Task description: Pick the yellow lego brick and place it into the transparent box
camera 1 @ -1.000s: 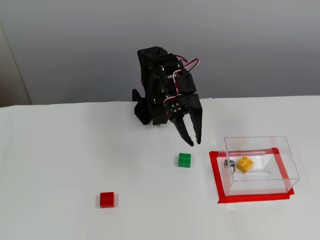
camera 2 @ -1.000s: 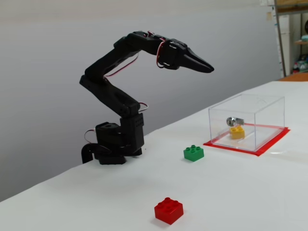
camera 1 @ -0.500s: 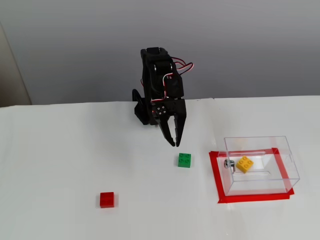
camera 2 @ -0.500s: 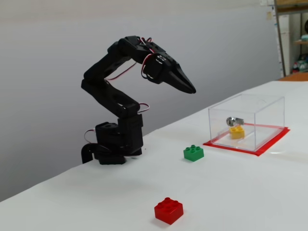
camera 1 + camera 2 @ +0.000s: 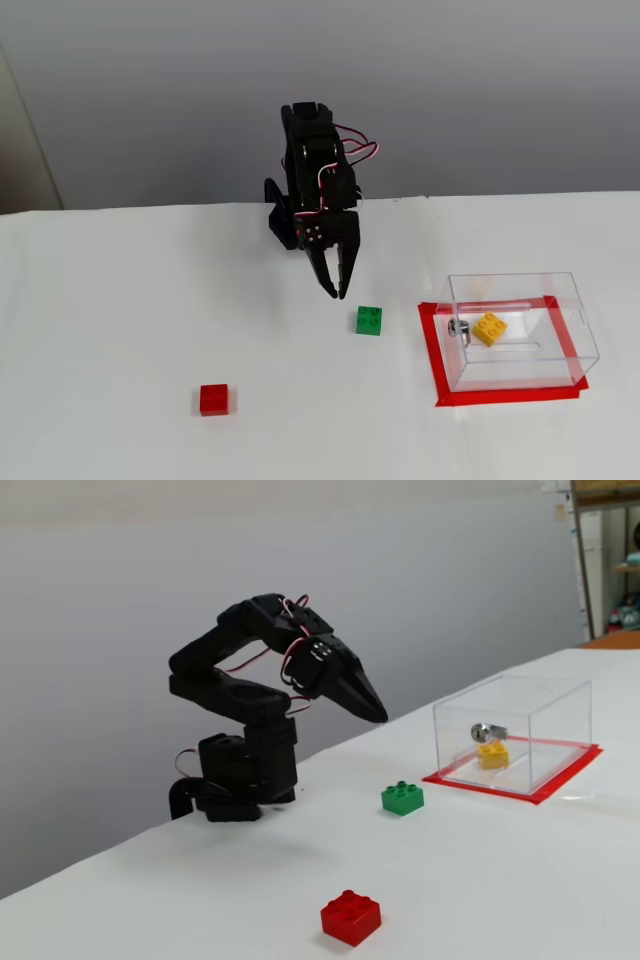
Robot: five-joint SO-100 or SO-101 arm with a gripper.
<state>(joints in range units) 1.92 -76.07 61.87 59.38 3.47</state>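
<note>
Tool (image 5: 336, 292) empty, fingers slightly apart, hanging above table, yellow lego brick (image 5: 490, 328) inside transparent box (image 5: 570, 310)

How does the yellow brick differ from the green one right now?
The yellow lego brick lies inside the transparent box; the green brick sits on the open table. In a fixed view, yellow is turned diagonally, green sits square to the picture. Green is nearer the gripper. Both look the same size, with four studs.
</note>
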